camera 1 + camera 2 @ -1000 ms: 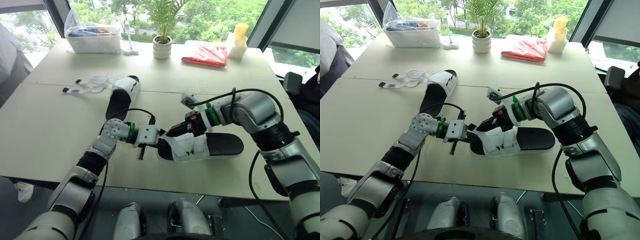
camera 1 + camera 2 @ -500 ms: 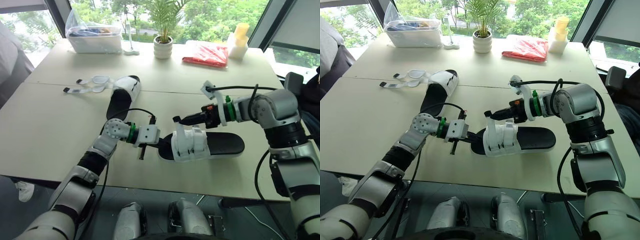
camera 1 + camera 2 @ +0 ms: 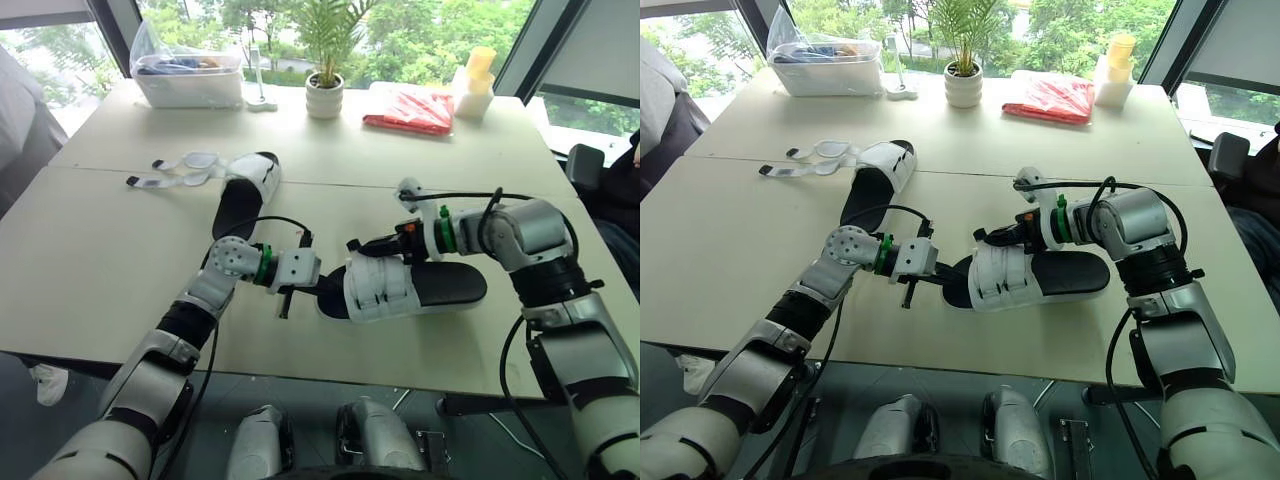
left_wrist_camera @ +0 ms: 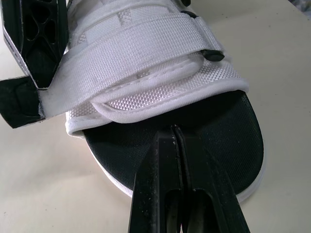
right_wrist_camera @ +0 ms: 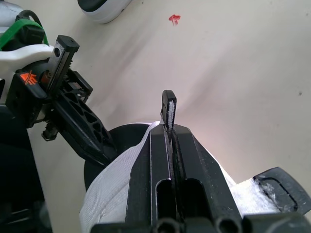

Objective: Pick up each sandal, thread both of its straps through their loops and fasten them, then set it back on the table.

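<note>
potted plant point(image 3: 325, 92) | clear bin point(image 3: 190, 85) | red packet point(image 3: 412, 110) | perhaps 2 stacked cups point(image 3: 475, 80)

- Bright daylight thru windows point(image 3: 420, 30) behind worktop point(image 3: 100, 250); greenery outside partly washed out.
- Shadows soft, short, falling twd cam.
- Head views sharp, no motion blur.
- Left wrist view: sandal point(image 4: 146, 63) weave crisp; left hand point(image 4: 174, 128) dark, low detail.

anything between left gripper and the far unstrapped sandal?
Nothing visible does: bare table separates the left gripper, shut on the toe of the near sandal, from the far sandal.
</note>
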`<state>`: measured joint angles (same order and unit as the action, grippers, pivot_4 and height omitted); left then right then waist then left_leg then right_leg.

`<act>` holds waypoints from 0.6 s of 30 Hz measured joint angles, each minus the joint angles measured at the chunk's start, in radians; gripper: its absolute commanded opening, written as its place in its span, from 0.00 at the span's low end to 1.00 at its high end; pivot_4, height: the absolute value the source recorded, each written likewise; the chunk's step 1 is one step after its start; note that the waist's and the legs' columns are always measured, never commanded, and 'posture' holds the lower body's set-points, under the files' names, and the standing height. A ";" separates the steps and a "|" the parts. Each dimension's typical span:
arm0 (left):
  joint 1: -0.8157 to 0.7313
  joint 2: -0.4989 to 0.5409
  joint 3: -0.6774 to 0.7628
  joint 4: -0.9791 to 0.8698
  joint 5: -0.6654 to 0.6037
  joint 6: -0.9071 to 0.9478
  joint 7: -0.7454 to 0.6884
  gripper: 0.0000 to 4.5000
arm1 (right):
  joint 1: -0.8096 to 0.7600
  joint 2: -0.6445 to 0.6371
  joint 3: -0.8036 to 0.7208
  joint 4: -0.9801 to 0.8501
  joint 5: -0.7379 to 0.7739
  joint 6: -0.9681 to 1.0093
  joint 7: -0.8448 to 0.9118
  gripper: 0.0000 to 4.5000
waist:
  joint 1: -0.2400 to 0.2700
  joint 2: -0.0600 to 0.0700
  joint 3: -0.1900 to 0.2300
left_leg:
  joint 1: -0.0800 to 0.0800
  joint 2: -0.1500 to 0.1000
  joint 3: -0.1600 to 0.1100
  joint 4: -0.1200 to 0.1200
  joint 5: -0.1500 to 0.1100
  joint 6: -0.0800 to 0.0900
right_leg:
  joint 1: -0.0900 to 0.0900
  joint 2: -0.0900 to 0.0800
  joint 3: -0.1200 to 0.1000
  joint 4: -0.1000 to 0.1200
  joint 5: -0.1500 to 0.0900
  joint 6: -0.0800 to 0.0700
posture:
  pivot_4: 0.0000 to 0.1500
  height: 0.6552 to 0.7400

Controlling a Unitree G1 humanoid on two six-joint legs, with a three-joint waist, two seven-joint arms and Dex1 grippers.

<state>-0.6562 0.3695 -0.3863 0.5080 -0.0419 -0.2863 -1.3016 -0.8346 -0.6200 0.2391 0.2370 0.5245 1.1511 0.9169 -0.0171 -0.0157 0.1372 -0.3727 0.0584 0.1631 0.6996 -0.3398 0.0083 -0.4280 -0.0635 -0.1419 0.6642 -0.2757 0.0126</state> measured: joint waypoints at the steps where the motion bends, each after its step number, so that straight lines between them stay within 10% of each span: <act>1: 0.000 -0.003 0.000 0.000 0.000 0.001 0.001 0.00 | 0.007 -0.009 0.000 -0.013 0.000 -0.002 0.000 0.01 | 0.001 0.000 0.000 | 0.000 0.000 0.000 0.000 0.000 0.000 | 0.000 0.000 0.000 0.000 0.000 0.000 | 1.00 0.86; 6: -0.001 -0.013 -0.002 0.002 0.002 0.001 0.002 0.00 | 0.043 -0.056 0.000 -0.095 0.000 -0.002 0.000 0.13 | 0.007 0.000 0.000 | -0.001 -0.001 -0.001 0.000 0.000 0.000 | 0.000 -0.001 0.000 0.000 0.000 0.000 | 1.00 0.86; 14: -0.005 -0.002 0.000 0.006 0.002 -0.003 -0.010 0.00 | 0.051 -0.147 -0.076 -0.136 -0.041 0.031 -0.071 0.99 | 0.001 0.005 0.001 | -0.001 -0.002 -0.001 -0.001 0.000 0.000 | -0.001 -0.002 0.000 0.000 0.000 0.000 | 1.00 0.86; 18: -0.006 -0.005 0.000 0.009 0.002 -0.003 -0.012 0.00 | -0.001 -0.100 -0.146 -0.236 -0.008 0.021 -0.078 0.99 | 0.002 0.005 0.001 | -0.001 -0.002 -0.001 -0.001 0.000 0.000 | -0.001 -0.002 0.000 0.000 0.000 0.000 | 1.00 0.86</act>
<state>-0.6620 0.3641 -0.3866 0.5172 -0.0397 -0.2897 -1.3132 -0.8359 -0.7204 0.0931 0.0011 0.5170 1.1724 0.8393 -0.0147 -0.0107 0.1380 -0.3733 0.0568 0.1620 0.6982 -0.3399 0.0085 -0.4288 -0.0652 -0.1420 0.6637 -0.2758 0.0127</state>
